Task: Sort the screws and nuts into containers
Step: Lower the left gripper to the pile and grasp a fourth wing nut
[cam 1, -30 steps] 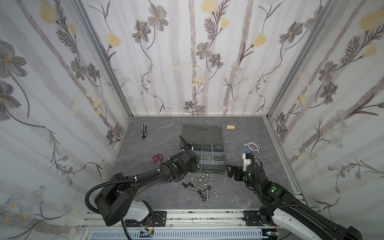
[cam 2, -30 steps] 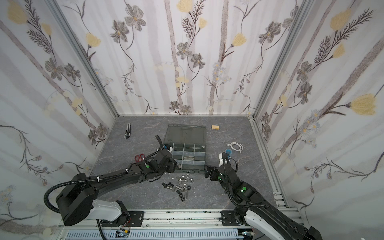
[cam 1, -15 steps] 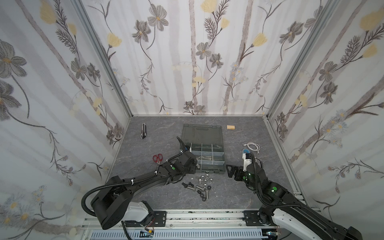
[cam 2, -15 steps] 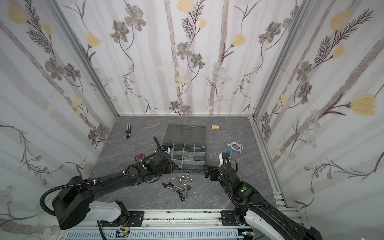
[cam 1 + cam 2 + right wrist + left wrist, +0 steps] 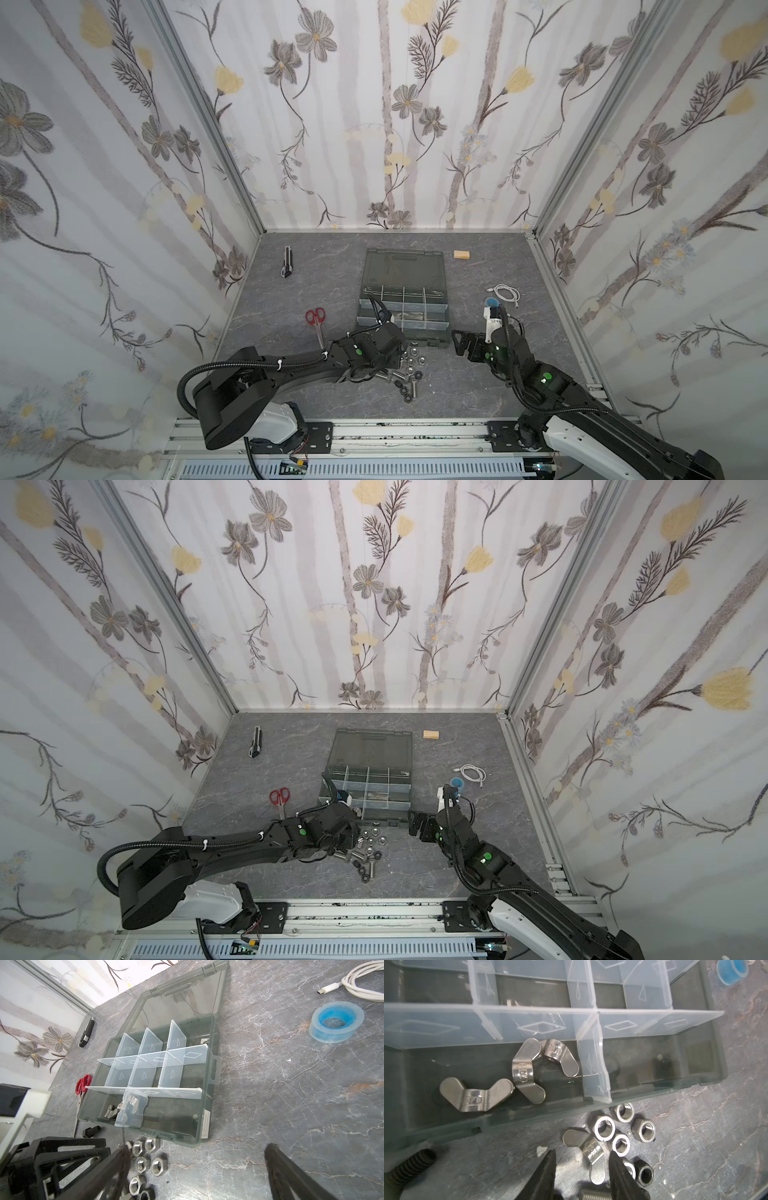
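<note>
Wing nut (image 5: pixel 593 1154): small rigid steel, likely slippery; pinch across the flat wings. Left gripper (image 5: pixel 582 1151) part-open astride it; right gripper (image 5: pixel 196 1146) wide, empty.

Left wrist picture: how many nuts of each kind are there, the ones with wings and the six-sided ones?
Wing nuts: 4 (3 in the case, 1 on the table)
Silver hex nuts: 5 (one partly hidden)
Black hex nut: 1
Total: 10

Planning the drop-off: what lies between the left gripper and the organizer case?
Left wrist view: a wing nut, partly between the open jaws of the left gripper, and hex nuts lie before the organizer case.
</note>
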Tool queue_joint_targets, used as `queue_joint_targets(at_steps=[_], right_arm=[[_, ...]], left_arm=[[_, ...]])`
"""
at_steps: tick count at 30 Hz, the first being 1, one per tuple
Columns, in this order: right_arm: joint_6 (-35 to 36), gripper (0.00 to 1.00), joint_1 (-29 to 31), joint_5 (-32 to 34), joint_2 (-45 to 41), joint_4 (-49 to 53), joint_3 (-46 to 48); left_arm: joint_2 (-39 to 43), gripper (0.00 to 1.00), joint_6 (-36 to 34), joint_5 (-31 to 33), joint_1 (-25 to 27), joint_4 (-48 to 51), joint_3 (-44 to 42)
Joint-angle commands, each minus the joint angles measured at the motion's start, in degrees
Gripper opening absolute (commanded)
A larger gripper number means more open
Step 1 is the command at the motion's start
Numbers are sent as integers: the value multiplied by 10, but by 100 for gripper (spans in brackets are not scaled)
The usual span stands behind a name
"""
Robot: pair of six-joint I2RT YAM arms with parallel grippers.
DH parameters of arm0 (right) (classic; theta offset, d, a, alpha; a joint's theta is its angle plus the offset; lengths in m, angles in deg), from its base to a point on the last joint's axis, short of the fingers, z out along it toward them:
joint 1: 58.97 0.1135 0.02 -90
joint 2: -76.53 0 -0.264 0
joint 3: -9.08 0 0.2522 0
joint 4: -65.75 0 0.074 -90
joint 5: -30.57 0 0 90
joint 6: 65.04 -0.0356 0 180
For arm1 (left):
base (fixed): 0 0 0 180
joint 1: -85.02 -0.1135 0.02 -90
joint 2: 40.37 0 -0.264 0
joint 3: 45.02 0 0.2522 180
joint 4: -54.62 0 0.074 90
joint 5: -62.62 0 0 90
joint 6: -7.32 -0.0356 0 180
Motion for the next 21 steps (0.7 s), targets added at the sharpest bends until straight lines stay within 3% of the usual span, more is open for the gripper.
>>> queue_joint_targets(at_steps=[1,11,21], right_arm=[[1,100,-1,-7,-1,-27,2],[2,100,-1,-4,-16,-23,14],[1,100,-1,0,-20,-22,17]], left_arm=[[-23,44,22,4,9,-7,15],[-81,43,48,8,22,-6,31],[-79,36,69,37,28,7,10]])
